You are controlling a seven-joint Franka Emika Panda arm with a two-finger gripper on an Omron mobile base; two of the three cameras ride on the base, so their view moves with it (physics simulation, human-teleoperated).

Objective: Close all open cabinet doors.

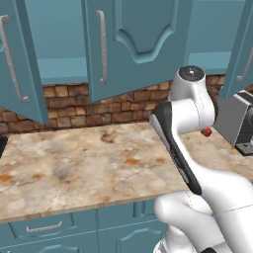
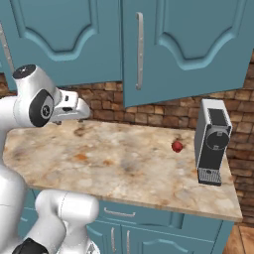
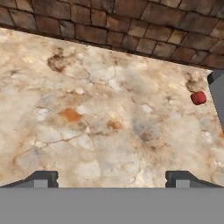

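Teal-blue wall-cabinet doors with raised arched panels and long silver bar handles hang above the mottled beige stone counter point(image 1: 74, 163), and several stand swung out from the cabinet fronts: one at the far left point(image 1: 17, 59), one in the middle point(image 1: 133, 44), one at the right edge point(image 1: 239, 49). From the hand view the gripper point(image 3: 111, 178) looks down over the bare counter with its two dark tips spread wide and holding nothing. A small red fruit point(image 2: 177, 146) lies near the grey coffee machine point(image 2: 212, 141), by the brown brick backsplash point(image 2: 149, 109).
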